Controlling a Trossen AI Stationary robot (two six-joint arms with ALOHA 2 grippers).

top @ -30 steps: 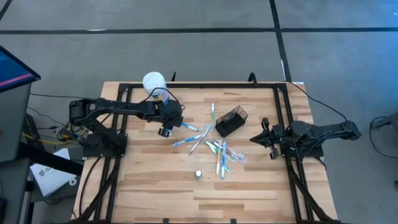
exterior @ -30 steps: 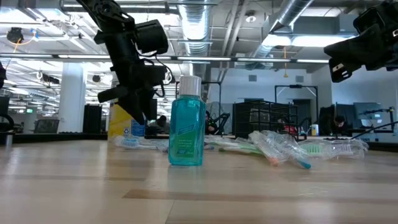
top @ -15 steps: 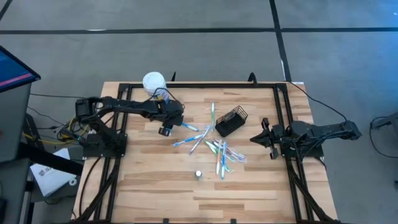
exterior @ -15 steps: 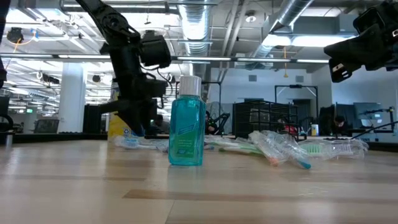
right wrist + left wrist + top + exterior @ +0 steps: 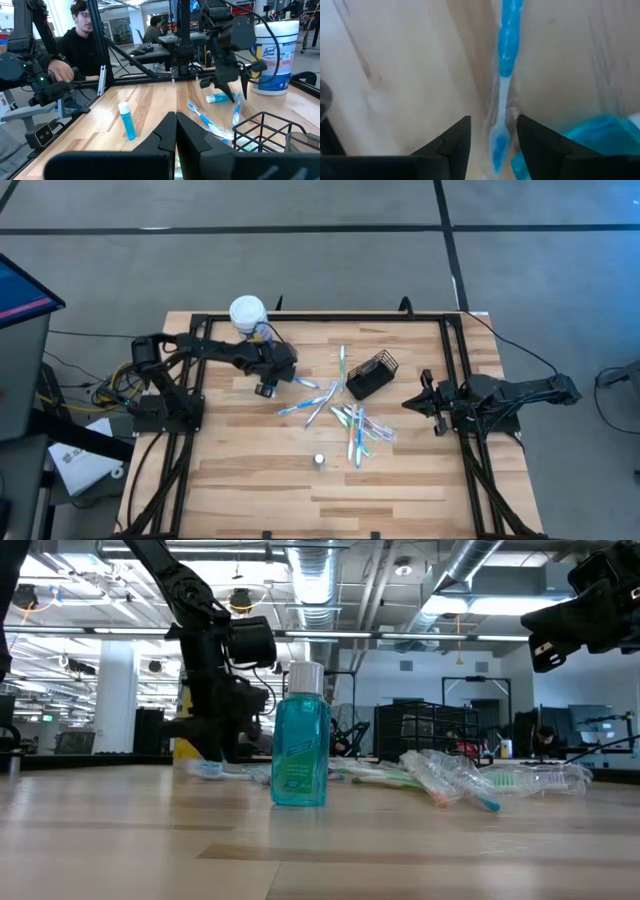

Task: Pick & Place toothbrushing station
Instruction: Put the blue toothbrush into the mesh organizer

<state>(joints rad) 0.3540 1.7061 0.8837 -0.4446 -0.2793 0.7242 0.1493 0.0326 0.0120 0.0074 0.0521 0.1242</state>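
On a pale wooden bench (image 5: pixel 250 480), the left claw (image 5: pixel 266 388) hangs low with its two dark fingers (image 5: pixel 450 145) parted, straddling but not gripping a wrapped blue-and-white toothbrush (image 5: pixel 503 95) that lies flat on the boards. It sits at the left end of a loose scatter of white, blue and green toothbrushes (image 5: pixel 352 425) in clear wrappers, fanned across the middle of the bench. Just right of the scatter and toward the far edge, the small black wire-mesh holder (image 5: pixel 371 373) lies tilted on the wood, with no brushes seen inside. Nearer the front stands a small teal bottle (image 5: pixel 301 734) with a white cap, upright and apart from the pile. A white-lidded wipes canister (image 5: pixel 247 313) stands at the far left, beside the left arm. The right claw (image 5: pixel 411 403) rests well off to the right, its fingers pressed together on nothing. Beyond the bench, a seated person (image 5: pixel 82 45) is visible in the workshop.
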